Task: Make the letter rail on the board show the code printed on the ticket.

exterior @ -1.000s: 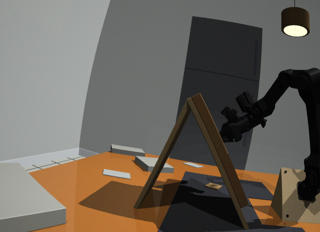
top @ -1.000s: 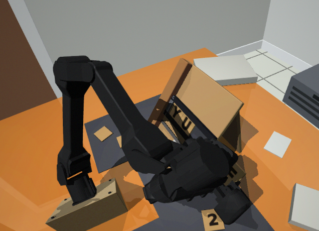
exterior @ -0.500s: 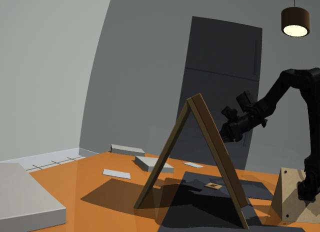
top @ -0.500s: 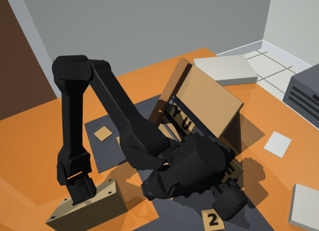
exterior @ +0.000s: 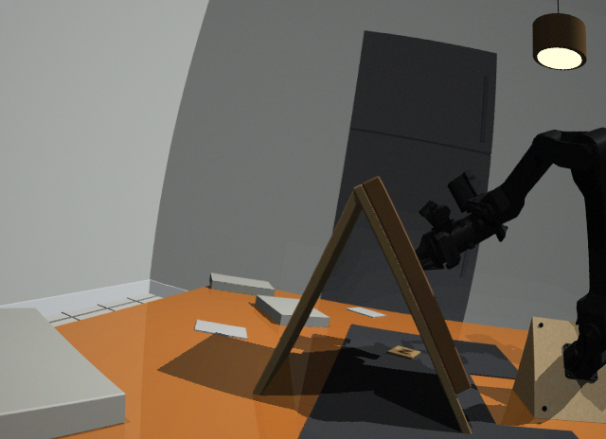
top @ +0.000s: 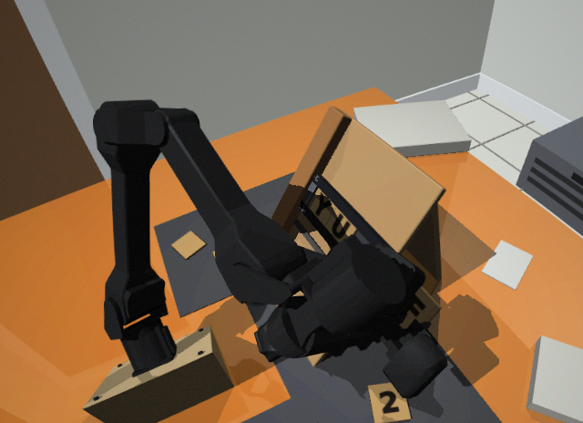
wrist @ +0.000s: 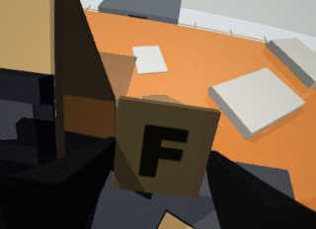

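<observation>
My gripper (exterior: 424, 265) (wrist: 162, 150) is shut on the F tile (top: 427, 309) (wrist: 195, 121), its letter upright in the wrist view. The tile is just off the right edge of the leaning board (top: 385, 183) (exterior: 407, 283) (wrist: 25, 32), outside the rail. On the board, the dark rail (top: 356, 214) holds a Y tile (top: 322, 203) and, to its right, a U tile (top: 347, 231). The arm hides the rail's right part in the top view. A 2 tile (top: 389, 402) (exterior: 403, 352) lies low. A tile with no visible letter (top: 189, 244) lies at left. No ticket code is readable.
The dark mat (top: 188, 291) (exterior: 337, 376) lies under the board on the orange counter (top: 46, 249). White slabs (top: 414, 124) (wrist: 257, 103) and a thin white card (top: 507, 263) (wrist: 150, 59) lie around it. The arm's wooden base block (top: 174, 386) stands at front left.
</observation>
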`<state>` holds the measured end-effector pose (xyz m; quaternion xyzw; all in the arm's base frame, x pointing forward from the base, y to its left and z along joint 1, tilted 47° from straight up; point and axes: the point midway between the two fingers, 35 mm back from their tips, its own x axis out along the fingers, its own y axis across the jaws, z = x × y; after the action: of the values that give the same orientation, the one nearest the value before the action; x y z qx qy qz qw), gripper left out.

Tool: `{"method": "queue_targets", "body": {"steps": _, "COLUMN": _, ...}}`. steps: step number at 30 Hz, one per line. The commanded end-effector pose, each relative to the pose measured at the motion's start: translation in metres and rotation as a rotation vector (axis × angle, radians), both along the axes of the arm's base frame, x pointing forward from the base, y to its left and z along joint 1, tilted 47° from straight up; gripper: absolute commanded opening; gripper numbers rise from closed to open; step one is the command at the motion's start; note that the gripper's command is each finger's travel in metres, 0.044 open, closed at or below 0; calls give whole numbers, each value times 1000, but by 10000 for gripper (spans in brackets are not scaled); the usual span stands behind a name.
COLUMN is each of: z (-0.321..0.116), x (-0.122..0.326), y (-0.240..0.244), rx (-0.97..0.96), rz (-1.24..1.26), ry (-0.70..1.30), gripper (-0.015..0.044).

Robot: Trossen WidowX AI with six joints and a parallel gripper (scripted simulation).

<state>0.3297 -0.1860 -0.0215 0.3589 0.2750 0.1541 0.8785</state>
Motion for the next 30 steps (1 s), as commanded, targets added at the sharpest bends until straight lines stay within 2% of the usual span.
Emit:
{"method": "queue_targets", "body": {"steps": 1, "z": 2, "x": 0, "y": 2, "rx": 1, "rz": -3, "ry": 3, "gripper": 0}}
{"method": "queue_targets", "body": {"steps": 30, "z": 12, "x": -1, "y": 12, "rx": 2, "rz": -3, "ry": 3, "gripper": 0}}
